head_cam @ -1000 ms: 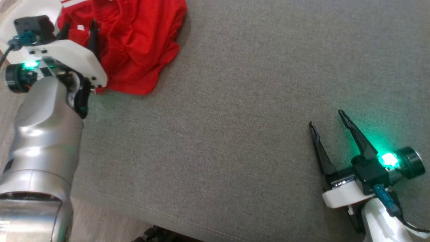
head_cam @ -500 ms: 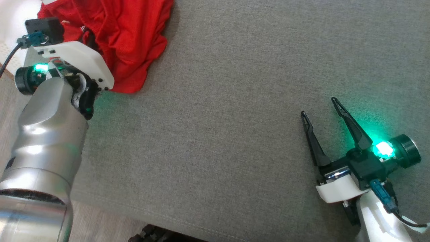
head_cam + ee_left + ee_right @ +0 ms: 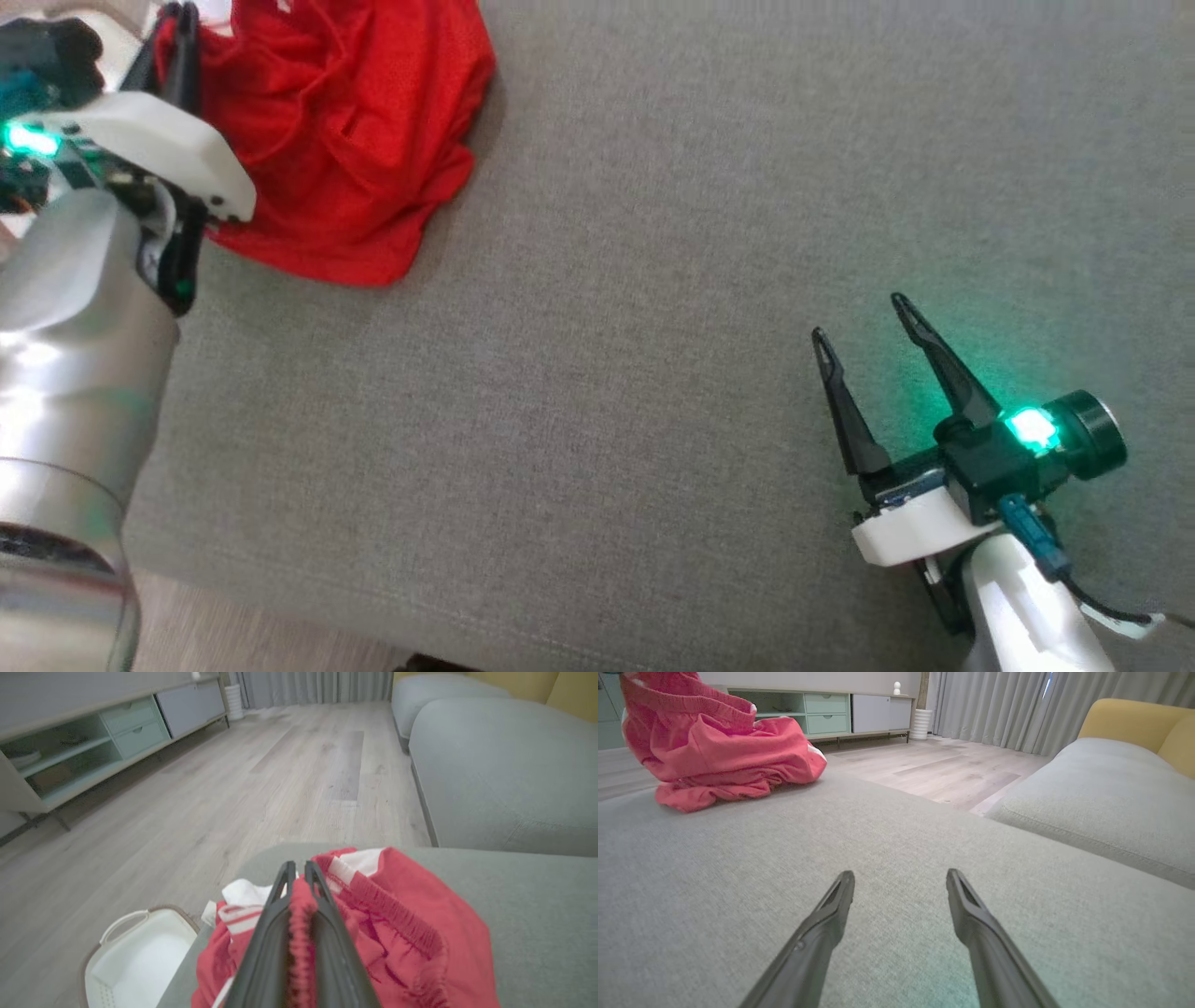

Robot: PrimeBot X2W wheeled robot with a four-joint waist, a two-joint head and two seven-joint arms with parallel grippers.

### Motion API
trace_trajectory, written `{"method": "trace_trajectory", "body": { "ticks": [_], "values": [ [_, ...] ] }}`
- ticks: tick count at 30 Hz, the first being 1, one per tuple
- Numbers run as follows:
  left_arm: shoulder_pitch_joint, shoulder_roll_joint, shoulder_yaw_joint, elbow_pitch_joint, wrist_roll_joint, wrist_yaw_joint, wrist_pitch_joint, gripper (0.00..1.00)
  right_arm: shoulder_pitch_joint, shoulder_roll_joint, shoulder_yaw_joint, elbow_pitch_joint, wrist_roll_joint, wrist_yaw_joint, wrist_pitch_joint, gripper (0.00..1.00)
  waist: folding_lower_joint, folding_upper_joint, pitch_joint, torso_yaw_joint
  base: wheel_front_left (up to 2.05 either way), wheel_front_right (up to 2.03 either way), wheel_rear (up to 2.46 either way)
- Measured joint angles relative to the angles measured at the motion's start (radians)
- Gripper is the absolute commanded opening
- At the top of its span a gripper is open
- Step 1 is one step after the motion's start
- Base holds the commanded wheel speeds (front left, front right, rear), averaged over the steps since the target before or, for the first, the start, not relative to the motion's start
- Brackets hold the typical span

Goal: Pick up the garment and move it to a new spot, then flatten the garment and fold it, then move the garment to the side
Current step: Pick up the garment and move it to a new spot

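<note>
Now, item by item.

Left gripper [image 3: 298, 868]: fingers pressed together on a gathered, elastic-edged fold of the garment [image 3: 345, 140]. In the left wrist view, red cloth shows between them along their length. A second ago the same fingers stood spread over the heap, and half a second ago they were sunk into it. The grip is therefore new, and by my reading the pick-up has only just begun.

Garment: red with white trim, crumpled, at the far left corner of the grey seat [image 3: 653, 355]. The pinched edge stands drawn up toward the gripper. The rest lies on the seat, so it is not yet lifted clear. Against the earlier pictures the heap keeps its place near that corner. Its small shift across the head view goes with a shift of the whole picture, so that is camera, not cloth.

Right gripper [image 3: 861, 319]: fingers spread, nothing between them, near bare seat and well apart from the garment. Same spread as a second ago.

Basket [image 3: 122, 920]: white, on the floor [image 3: 243, 793] just beside the seat's corner.

Outstanding: lift, carry to a new spot, flatten, fold, set aside. The bare seat toward the right gripper looks the likely ground for it.
</note>
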Motion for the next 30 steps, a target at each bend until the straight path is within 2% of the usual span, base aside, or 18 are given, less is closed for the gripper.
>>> {"method": "trace_trajectory", "body": {
  "ticks": [9, 17, 30],
  "values": [
    [-0.074, 0.056, -0.136, -0.083, -0.006, 0.0, -0.042, 0.0, 0.035, 0.015, 0.031, 0.015, 0.07, 0.0, 0.0, 1.0, -0.0001, 0.0, -0.153, -0.027, 0.0, 0.0, 0.0],
    [-0.124, 0.075, -0.242, -0.237, -0.083, 0.0, -0.009, 0.0, 0.081, 0.021, 0.043, -0.007, 0.175, 0.0, 0.0, 1.0, -0.0003, 0.0, -0.269, -0.1, 0.0, 0.0, 0.0],
    [-0.148, 0.073, -0.398, -0.53, -0.25, 0.0, 0.073, 0.0, 0.143, 0.024, 0.031, -0.035, 0.233, 0.0, 0.0, 1.0, -0.0002, 0.0001, -0.361, -0.348, 0.0, 0.0, 0.0]
  ]
}}
